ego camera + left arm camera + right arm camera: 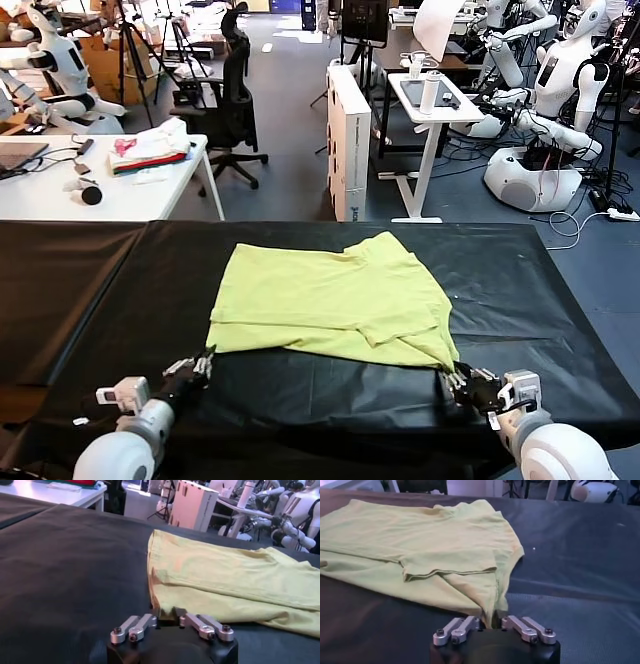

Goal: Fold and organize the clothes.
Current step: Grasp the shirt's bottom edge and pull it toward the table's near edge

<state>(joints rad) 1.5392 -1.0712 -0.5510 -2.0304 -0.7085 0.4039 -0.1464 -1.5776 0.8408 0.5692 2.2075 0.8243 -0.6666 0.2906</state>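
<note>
Fingers of the left gripper (205, 362) are closing at the near left corner of the lime-yellow T-shirt (335, 300), and the fingers of the right gripper (455, 378) are pinched shut on its near right corner; the right wrist view shows the cloth edge drawn into the narrow gap between the closed tips. The T-shirt lies flat and partly folded on the black-covered bench (90, 300), about midway between its left and right edges and reaching from near the far edge toward the near one, with one short sleeve folded in over the body on the right side. Beyond the bench, a white table (140, 195) carries a folded stack of garments (150, 150).
</note>
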